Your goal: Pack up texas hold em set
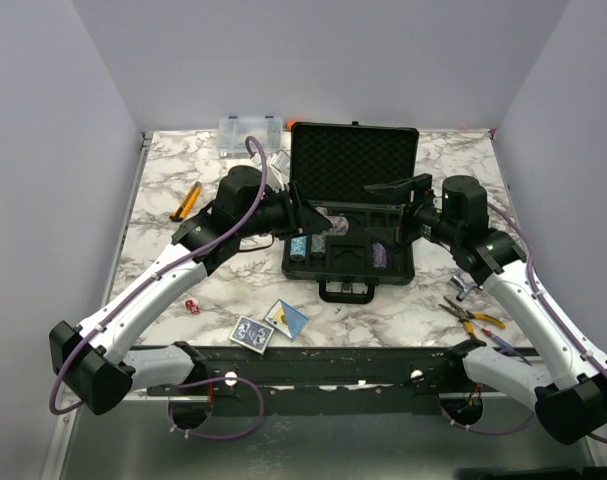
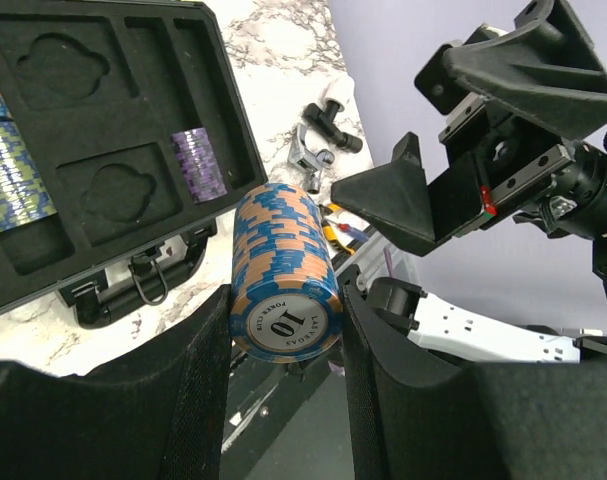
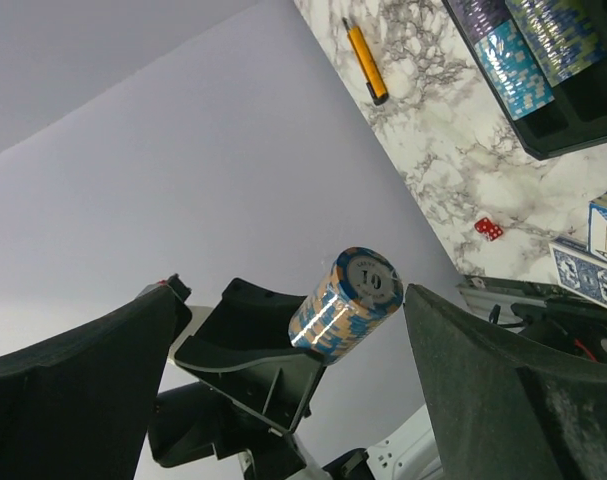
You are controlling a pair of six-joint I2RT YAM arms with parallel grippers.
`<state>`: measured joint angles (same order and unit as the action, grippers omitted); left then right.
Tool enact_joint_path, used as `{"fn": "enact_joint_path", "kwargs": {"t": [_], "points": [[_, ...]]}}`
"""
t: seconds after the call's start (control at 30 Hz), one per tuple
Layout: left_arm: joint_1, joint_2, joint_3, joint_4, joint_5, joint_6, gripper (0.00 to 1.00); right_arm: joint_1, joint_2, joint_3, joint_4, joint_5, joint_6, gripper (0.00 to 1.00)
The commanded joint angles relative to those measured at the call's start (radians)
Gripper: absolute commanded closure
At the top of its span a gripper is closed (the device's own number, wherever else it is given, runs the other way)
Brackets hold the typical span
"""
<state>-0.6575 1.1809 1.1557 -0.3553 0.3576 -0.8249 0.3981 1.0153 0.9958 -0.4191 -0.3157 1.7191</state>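
Note:
The black case (image 1: 353,160) lies open at the table's middle, foam lid up, slotted tray (image 2: 103,120) holding several chip stacks (image 2: 13,185), one of them purple (image 2: 201,162). My left gripper (image 2: 285,330) is shut on a blue-and-orange chip stack (image 2: 283,270) marked 10, held in the air above the tray's middle (image 1: 318,220). My right gripper (image 3: 293,300) is wide open and empty, facing that stack (image 3: 345,303) from the right (image 1: 398,200). Two blue-white card decks (image 1: 251,332) (image 1: 286,318) and red dice (image 1: 192,305) lie on the table in front of the case.
A clear organizer box (image 1: 249,134) stands at the back left of the case. An orange-handled tool (image 1: 188,201) lies on the left. Pliers (image 1: 473,318) and other small tools lie at the front right, near the right arm.

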Motion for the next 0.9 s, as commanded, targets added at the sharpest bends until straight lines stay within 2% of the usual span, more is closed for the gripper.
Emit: {"fn": "enact_joint_path", "kwargs": {"t": [0.0, 0.27, 0.47, 0.67, 0.87], "points": [[-0.021, 0.023, 0.074, 0.101, 0.033, -0.011, 1.0, 0.004, 0.008, 0.033, -0.035, -0.014, -0.002, 0.03], [-0.049, 0.092, 0.118, 0.103, 0.029, 0.003, 1.0, 0.004, 0.022, 0.042, -0.033, -0.022, 0.019, 0.07], [-0.061, 0.141, 0.168, 0.102, 0.012, 0.02, 1.0, 0.003, 0.026, 0.066, -0.12, 0.008, 0.019, 0.08], [-0.072, 0.195, 0.227, 0.096, -0.005, 0.03, 1.0, 0.004, 0.033, 0.041, -0.104, -0.023, 0.053, 0.1], [-0.081, 0.247, 0.281, 0.096, -0.013, 0.036, 1.0, 0.004, 0.042, 0.037, -0.088, -0.026, 0.079, 0.18]]}}
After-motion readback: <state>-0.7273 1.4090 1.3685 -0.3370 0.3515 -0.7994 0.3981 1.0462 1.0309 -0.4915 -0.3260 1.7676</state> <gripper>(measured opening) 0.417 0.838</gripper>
